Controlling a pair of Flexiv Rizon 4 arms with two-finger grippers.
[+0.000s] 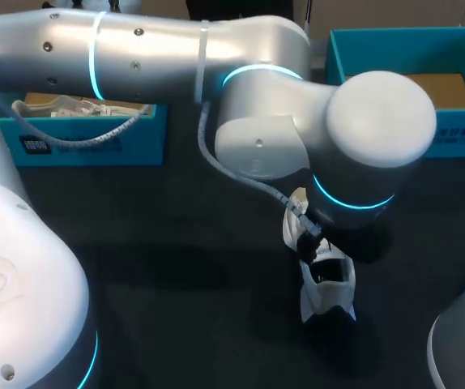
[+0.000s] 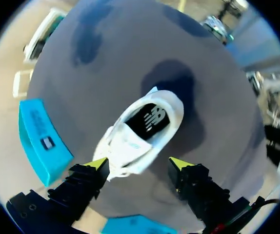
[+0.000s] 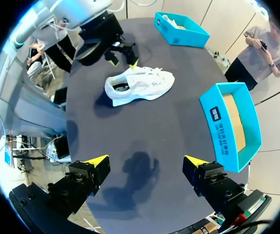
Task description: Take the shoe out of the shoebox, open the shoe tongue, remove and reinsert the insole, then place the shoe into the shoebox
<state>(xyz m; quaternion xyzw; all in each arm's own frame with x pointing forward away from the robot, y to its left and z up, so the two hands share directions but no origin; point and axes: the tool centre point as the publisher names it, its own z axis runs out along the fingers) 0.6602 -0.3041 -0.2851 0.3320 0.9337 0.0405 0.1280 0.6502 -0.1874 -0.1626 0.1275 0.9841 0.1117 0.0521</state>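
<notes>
A white shoe [image 1: 327, 285] lies on the dark table, its opening showing a black insole [image 2: 150, 122]. My left arm reaches across from the left. Its gripper [image 1: 308, 240] hangs just above the shoe's laced front and is mostly hidden under the wrist in the head view. In the left wrist view this gripper [image 2: 138, 165] is open, and the shoe [image 2: 140, 131] lies below and ahead of its fingers. The right gripper [image 3: 146, 161] is open and empty, well back from the shoe [image 3: 140, 85], with the left gripper [image 3: 123, 53] over it. An open blue shoebox [image 3: 232, 126] with a cardboard floor stands to the right.
A second blue box [image 1: 78, 134] with white contents sits at the back left of the table. The empty shoebox [image 1: 415, 81] is at the back right. My left arm's elbow [image 1: 362, 138] looms over the table's middle.
</notes>
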